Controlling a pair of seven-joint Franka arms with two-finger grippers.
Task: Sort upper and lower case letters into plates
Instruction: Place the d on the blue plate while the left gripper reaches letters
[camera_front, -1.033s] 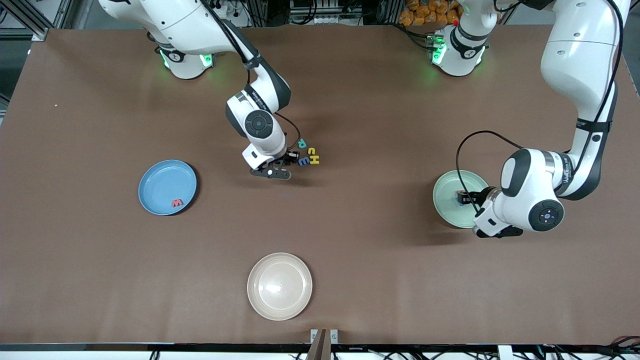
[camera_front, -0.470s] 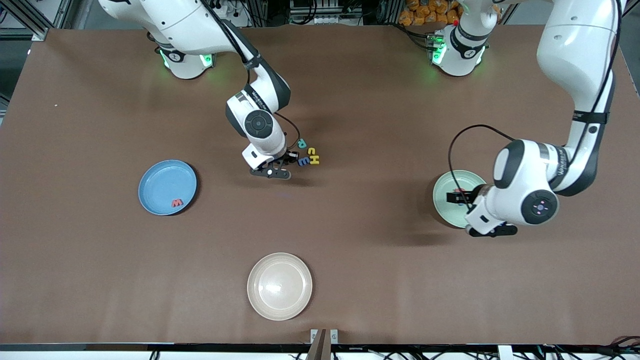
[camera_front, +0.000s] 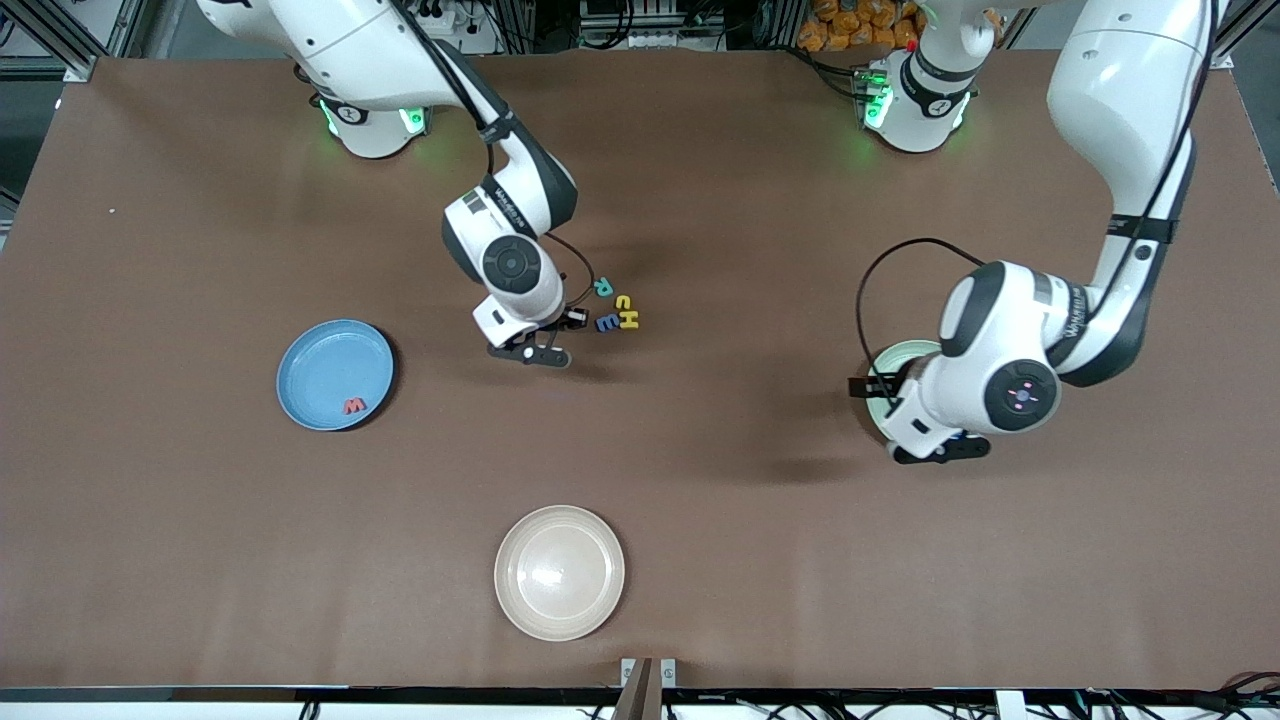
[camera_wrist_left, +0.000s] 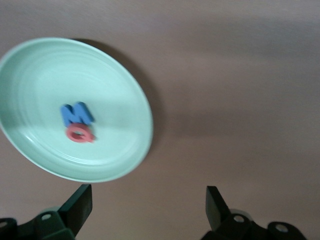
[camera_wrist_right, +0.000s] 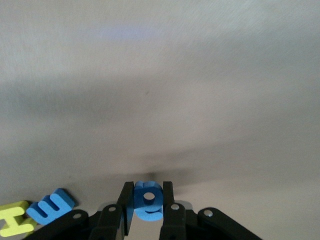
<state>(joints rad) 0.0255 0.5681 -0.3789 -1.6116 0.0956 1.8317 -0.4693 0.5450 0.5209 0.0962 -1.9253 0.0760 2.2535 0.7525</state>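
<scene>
My right gripper is shut on a small blue lower-case letter, held just above the table beside the loose letters: teal R, yellow c, yellow H and blue E. The light blue plate holds a red W. The mint plate holds a blue letter and a red letter. My left gripper hangs open and empty over the plate's edge.
A beige plate lies near the table's front edge, nearer the front camera than the loose letters. The left arm covers most of the mint plate in the front view. Bare brown tabletop spreads between the plates.
The left gripper has opened and drawn back off the mint plate toward the table's middle. The right gripper has closed on the blue letter and shifted slightly toward the blue plate.
</scene>
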